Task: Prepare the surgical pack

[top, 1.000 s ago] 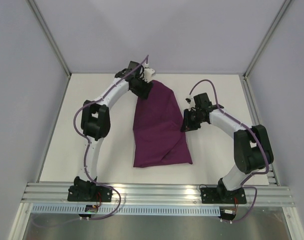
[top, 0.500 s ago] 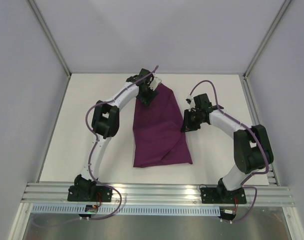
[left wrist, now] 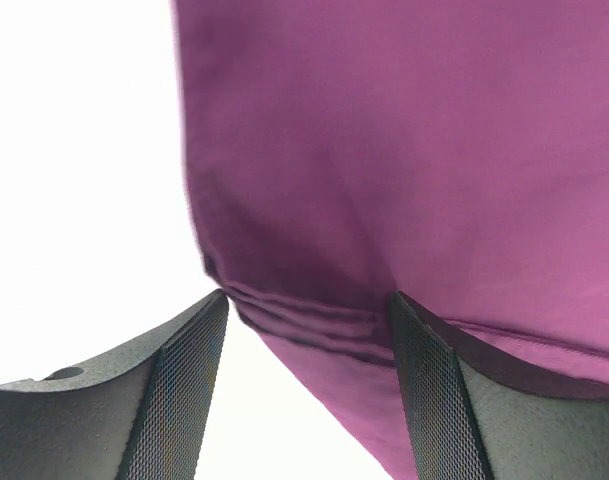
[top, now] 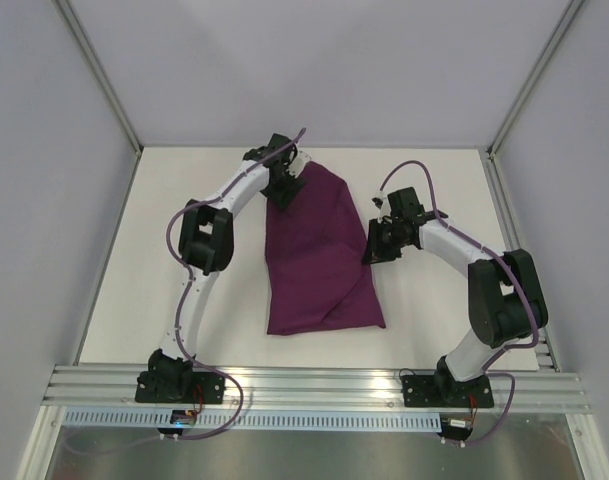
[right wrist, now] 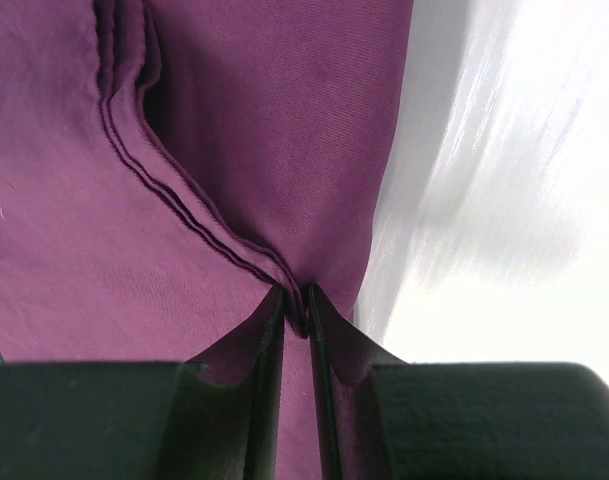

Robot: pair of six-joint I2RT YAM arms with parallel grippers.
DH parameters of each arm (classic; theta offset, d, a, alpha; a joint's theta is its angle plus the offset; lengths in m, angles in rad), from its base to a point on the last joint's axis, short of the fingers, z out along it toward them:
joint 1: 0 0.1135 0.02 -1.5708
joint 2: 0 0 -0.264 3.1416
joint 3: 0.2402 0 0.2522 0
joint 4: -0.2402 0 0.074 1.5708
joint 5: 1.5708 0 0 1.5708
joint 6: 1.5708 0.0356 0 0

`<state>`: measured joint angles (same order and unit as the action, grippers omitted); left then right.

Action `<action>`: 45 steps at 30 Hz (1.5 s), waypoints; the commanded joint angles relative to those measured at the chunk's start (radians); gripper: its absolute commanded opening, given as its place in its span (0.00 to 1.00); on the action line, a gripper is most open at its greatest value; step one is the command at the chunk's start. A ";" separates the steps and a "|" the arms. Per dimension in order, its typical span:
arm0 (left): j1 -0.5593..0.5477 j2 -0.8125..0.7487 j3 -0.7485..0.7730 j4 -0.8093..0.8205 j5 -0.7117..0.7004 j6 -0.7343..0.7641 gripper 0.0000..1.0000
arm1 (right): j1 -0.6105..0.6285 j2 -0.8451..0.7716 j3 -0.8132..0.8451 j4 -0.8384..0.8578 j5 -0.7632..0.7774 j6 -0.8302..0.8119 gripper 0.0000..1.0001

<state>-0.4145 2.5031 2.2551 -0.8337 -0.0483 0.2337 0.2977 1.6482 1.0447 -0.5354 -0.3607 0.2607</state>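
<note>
The surgical pack (top: 319, 255) shows as a dark purple cloth, folded over and lying in the middle of the white table; whatever is inside is hidden. My left gripper (top: 284, 190) stands open over the cloth's far left corner, and the folded hem (left wrist: 304, 315) lies between its fingers (left wrist: 189, 385) without being pinched. My right gripper (top: 369, 248) is at the cloth's right edge, shut on a pinch of its stitched hem (right wrist: 296, 318). The purple cloth (right wrist: 184, 200) fills most of the right wrist view.
White table (top: 134, 260) lies bare to the left and right (top: 434, 310) of the cloth. Grey walls enclose three sides, with metal corner posts (top: 104, 90). An aluminium rail (top: 314, 385) runs along the near edge by the arm bases.
The left gripper has opened wider and shifted slightly around the cloth's far left corner. The right gripper has closed further on the hem. The cloth has barely moved.
</note>
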 commanded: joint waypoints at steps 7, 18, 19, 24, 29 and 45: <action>0.028 0.028 0.043 -0.064 -0.012 0.035 0.73 | -0.002 -0.018 -0.014 -0.008 0.011 -0.011 0.16; 0.049 0.004 0.037 0.018 0.025 0.065 0.00 | -0.002 -0.004 -0.018 -0.006 0.016 -0.005 0.03; 0.049 -0.004 0.032 0.039 0.015 0.067 0.00 | 0.000 -0.004 -0.018 -0.009 0.020 -0.003 0.02; 0.049 -0.004 0.034 0.074 -0.016 0.070 0.00 | -0.002 -0.013 -0.014 -0.026 0.035 -0.001 0.03; 0.048 -0.047 0.028 0.030 0.050 0.033 0.47 | -0.002 -0.022 0.012 -0.041 0.032 -0.001 0.25; -0.036 -0.596 -0.489 -0.154 0.395 0.056 0.42 | 0.084 -0.241 0.020 -0.037 0.126 0.026 0.16</action>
<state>-0.3859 1.9785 1.9156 -0.9051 0.2073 0.2474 0.3553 1.4528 1.1046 -0.6285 -0.1917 0.2745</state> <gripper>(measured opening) 0.443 0.194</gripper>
